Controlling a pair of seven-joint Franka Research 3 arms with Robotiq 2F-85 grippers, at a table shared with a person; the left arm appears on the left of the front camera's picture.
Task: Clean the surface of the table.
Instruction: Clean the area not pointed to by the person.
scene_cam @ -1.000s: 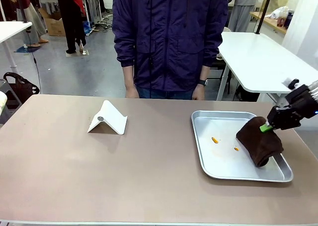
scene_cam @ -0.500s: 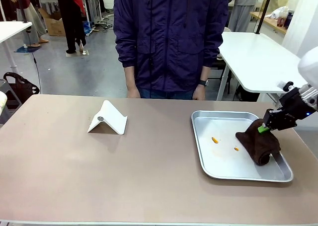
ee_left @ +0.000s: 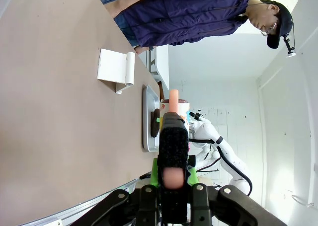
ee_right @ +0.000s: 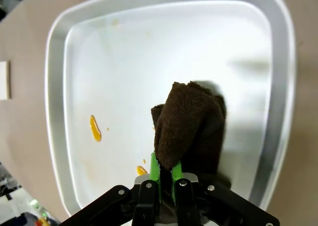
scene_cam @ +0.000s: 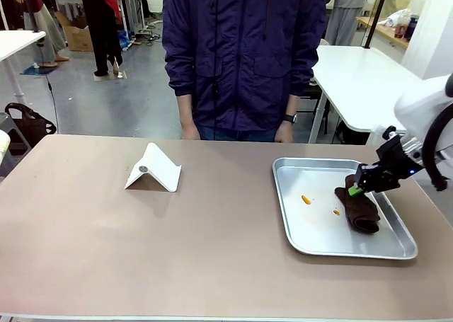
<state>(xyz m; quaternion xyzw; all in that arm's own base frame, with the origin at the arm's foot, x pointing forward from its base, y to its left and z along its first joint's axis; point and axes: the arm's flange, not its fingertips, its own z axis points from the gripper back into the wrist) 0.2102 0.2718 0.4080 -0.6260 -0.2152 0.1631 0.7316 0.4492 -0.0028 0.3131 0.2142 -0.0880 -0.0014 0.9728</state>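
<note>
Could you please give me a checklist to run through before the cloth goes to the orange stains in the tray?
1. The right gripper is shut on the brown cloth: ok.
2. The cloth is inside the metal tray: ok.
3. The orange stains are wiped off: not ok, two show.
4. The person's hands are clear of the tray: ok, at the table far edge.
5. The white stand is clear of the tray: ok.
6. The left gripper is shut on its black tool: ok.
</note>
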